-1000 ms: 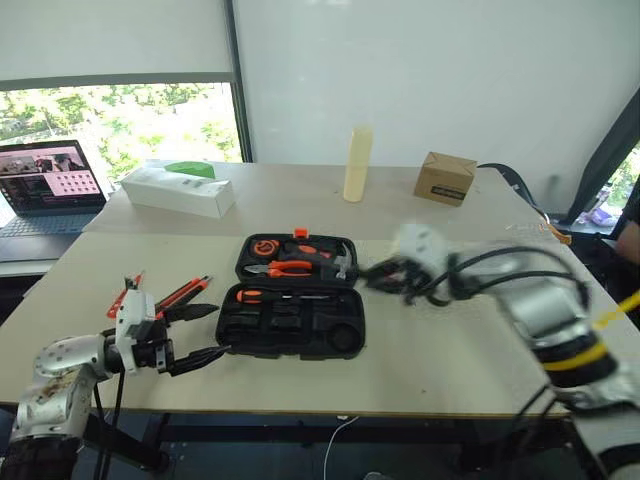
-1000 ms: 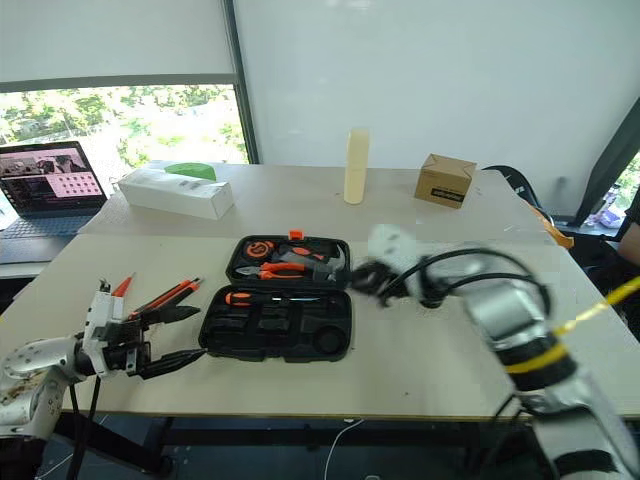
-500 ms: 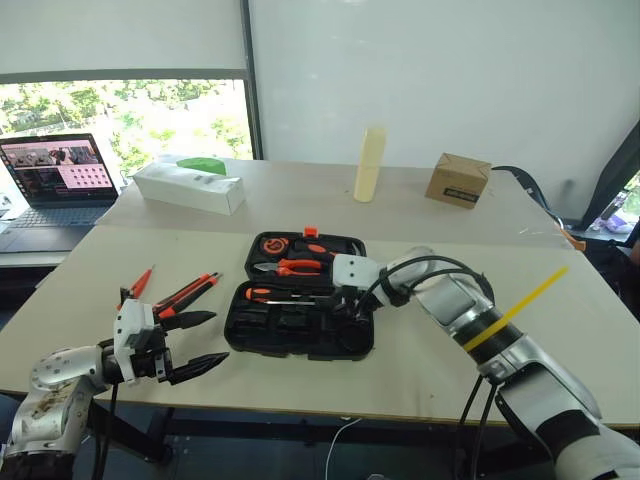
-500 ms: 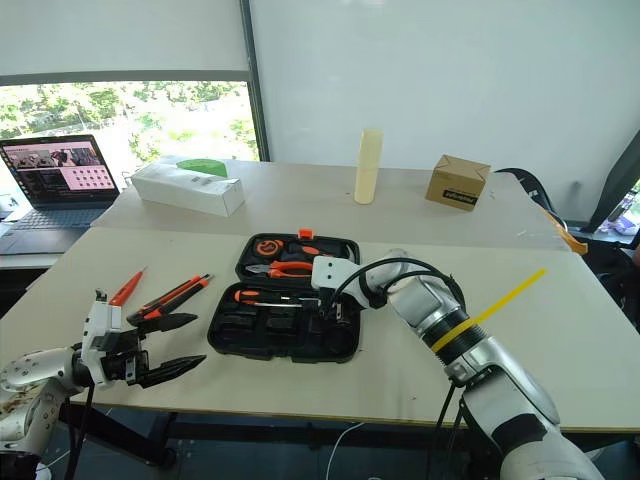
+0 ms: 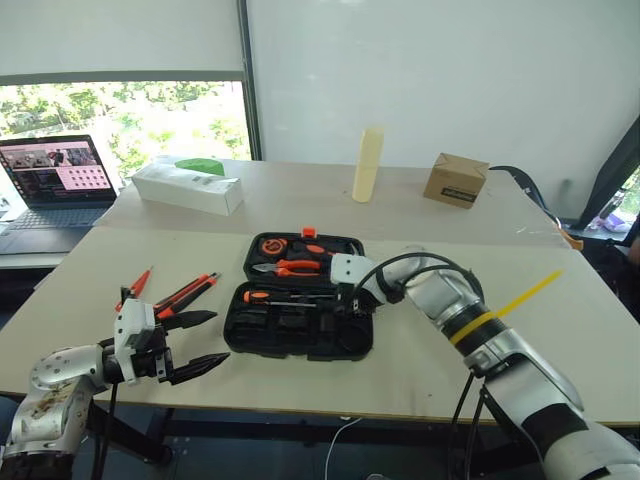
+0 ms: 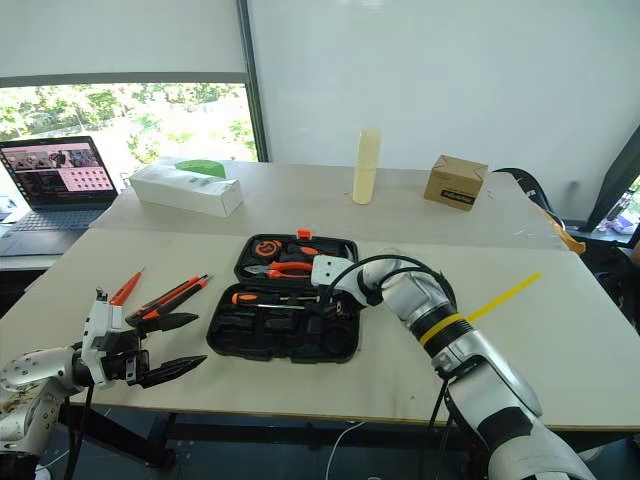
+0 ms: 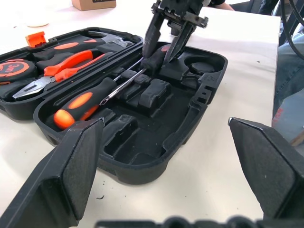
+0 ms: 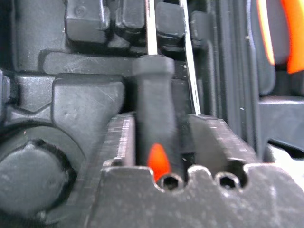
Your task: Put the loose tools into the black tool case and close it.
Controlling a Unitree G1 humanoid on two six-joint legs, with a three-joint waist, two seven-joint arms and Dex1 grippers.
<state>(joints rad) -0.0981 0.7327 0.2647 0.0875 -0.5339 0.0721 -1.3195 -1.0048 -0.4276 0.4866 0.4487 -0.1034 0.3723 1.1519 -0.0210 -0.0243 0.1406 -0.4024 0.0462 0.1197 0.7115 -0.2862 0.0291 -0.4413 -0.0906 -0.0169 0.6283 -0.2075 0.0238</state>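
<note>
Nearest you, by the front-left corner of the bench [image 5: 420, 365], the left gripper [image 5: 220, 337] hangs empty with its jaws wide apart, aimed across at the case. Just beyond it, near the left edge, 2 loose tools lie on the bare top: the small orange tester screwdriver [image 5: 133, 288] and the utility knife [image 5: 186, 292]. Whether another tool lies against the knife, you cannot tell from here.

The black tool case [image 5: 300, 354] sits open at mid-bench. At the right end of its front half, the right gripper [image 7: 158, 56] reaches steeply down, its jaws apart and astride the handle of a black-handled screwdriver [image 8: 154, 128] that lies along its slot; a gap shows on 1 side of the handle. Beside it, a second screwdriver [image 7: 78, 102] is seated already. So the step in hand looks like seating this screwdriver. Next, you would lift the right arm straight up clear of the shaft, then go for the 2 tools on the left; the left gripper is the closer one.

The far half holds the pliers [image 5: 285, 268] and tape measure [image 5: 268, 245]. Along the far edge stand a white box [image 5: 188, 187], a pale cylinder [image 5: 367, 165] and a cardboard box [image 5: 450, 180], all well apart from the case. Nothing blocks the lid's swing except the arm itself.
</note>
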